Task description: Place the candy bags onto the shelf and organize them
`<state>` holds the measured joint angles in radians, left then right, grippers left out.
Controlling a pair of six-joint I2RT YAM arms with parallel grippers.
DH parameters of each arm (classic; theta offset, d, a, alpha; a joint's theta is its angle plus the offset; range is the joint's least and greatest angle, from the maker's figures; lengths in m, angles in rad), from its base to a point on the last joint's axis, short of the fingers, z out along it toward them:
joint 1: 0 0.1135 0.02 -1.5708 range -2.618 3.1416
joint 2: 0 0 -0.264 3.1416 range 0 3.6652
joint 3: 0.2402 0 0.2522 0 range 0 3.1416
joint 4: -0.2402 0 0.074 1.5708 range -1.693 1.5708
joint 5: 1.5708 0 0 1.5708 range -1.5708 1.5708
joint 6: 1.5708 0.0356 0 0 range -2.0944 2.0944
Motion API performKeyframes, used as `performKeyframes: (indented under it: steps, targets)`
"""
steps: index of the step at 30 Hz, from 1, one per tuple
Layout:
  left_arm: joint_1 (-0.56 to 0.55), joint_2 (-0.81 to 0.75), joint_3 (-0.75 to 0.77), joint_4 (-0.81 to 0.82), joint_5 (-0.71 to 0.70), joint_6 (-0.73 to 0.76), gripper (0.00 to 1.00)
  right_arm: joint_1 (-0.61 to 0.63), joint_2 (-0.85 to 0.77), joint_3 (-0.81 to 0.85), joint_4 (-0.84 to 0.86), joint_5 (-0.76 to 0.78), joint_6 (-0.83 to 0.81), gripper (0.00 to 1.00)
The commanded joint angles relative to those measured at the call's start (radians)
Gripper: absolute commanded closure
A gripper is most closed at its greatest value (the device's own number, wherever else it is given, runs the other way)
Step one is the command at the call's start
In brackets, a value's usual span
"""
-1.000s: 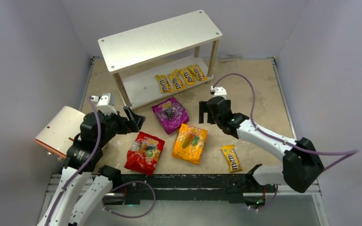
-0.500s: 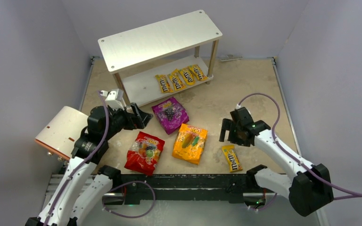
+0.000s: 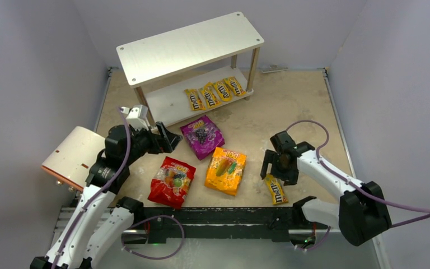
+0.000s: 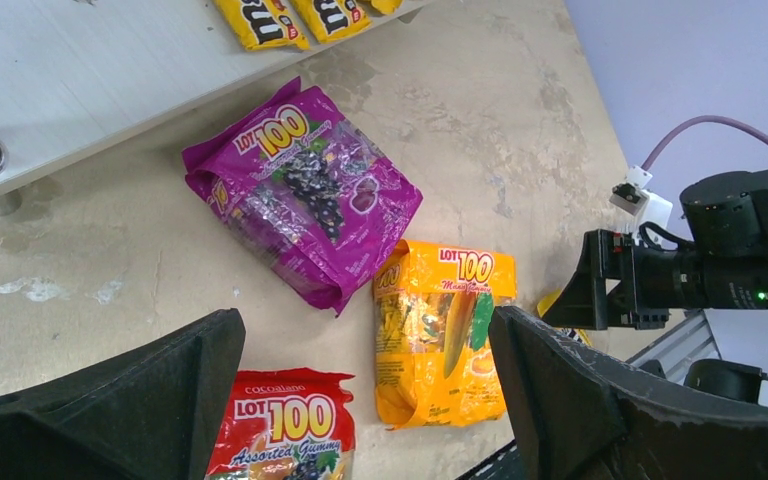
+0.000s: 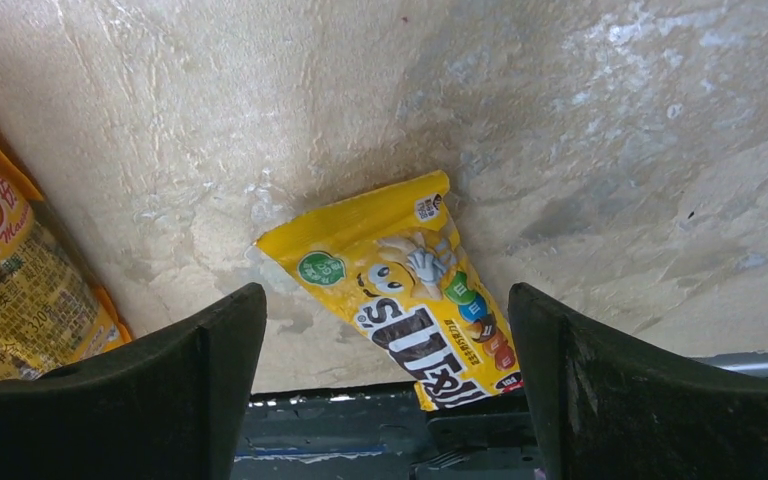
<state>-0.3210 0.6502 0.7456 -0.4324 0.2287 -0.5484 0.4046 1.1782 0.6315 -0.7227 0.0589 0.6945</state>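
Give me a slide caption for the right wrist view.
Open right gripper hovers over a yellow M&M's packet lying on the table.

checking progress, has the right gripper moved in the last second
Yes. The right gripper swung away from the shelf toward the near side, and is now open over the lone yellow packet.

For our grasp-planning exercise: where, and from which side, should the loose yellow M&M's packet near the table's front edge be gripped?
Probably grip the M&M's packet across its narrow middle, coming straight down. It lies flat on the table, long and slim, so its short width suits the jaws. The open right gripper hangs just above it.
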Motion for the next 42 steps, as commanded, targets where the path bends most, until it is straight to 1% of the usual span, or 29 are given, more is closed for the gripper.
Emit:
performKeyframes:
  steps: [1, 3, 10, 12, 15, 16, 18, 19, 22, 26, 28, 31, 35, 38, 40, 42]
  targets:
    - [0.005, 0.013, 0.015, 0.038, 0.009, 0.004, 0.00, -0.002, -0.027, -0.034, -0.046, 0.012, 0.049, 0.08]
    - [0.005, 0.017, 0.017, 0.033, 0.006, 0.005, 0.00, -0.001, -0.023, -0.056, -0.027, -0.049, 0.044, 0.09]
    - [0.005, 0.022, 0.019, 0.032, 0.008, 0.006, 0.00, 0.024, -0.033, -0.079, -0.009, -0.056, 0.044, 0.14]
    - [0.005, 0.021, 0.018, 0.032, 0.008, 0.005, 0.00, 0.057, -0.012, -0.081, -0.005, -0.056, 0.051, 0.17]
    - [0.005, 0.020, 0.016, 0.033, 0.006, 0.006, 0.00, 0.140, 0.031, -0.089, 0.006, -0.056, 0.083, 0.22]
    - [0.005, 0.021, 0.013, 0.036, 0.008, 0.004, 0.00, 0.155, 0.045, -0.092, 0.017, -0.057, 0.092, 0.25]
    - [0.005, 0.026, 0.011, 0.037, 0.014, 0.002, 0.00, 0.167, 0.057, -0.105, 0.046, -0.056, 0.109, 0.36]
    - [0.005, 0.026, 0.011, 0.037, 0.016, 0.003, 0.00, 0.177, 0.055, -0.112, 0.060, -0.056, 0.115, 0.38]
    - [0.005, 0.026, 0.009, 0.037, 0.019, 0.004, 0.00, 0.209, 0.025, -0.120, 0.098, -0.054, 0.130, 0.46]
    - [0.005, 0.027, 0.008, 0.043, 0.027, 0.002, 0.00, 0.220, -0.035, -0.119, 0.121, 0.032, 0.109, 0.53]
    - [0.005, 0.029, 0.006, 0.040, 0.029, 0.001, 0.00, 0.220, -0.067, -0.122, 0.169, 0.064, 0.088, 0.60]
    - [0.005, 0.032, 0.006, 0.040, 0.040, 0.001, 0.00, 0.220, -0.116, -0.120, 0.243, 0.098, 0.066, 0.64]
    - [0.005, 0.039, 0.001, 0.054, 0.069, -0.005, 0.00, 0.220, -0.118, -0.069, 0.251, 0.124, 0.007, 0.64]
    - [0.005, 0.064, -0.018, 0.094, 0.129, -0.026, 0.00, 0.220, -0.105, -0.001, 0.228, 0.149, -0.037, 0.64]
    - [0.005, 0.095, -0.047, 0.161, 0.201, -0.061, 0.00, 0.220, -0.109, 0.037, 0.235, 0.142, -0.067, 0.63]
    - [0.001, 0.127, -0.089, 0.285, 0.287, -0.115, 0.00, 0.220, -0.122, 0.067, 0.268, 0.107, -0.104, 0.63]
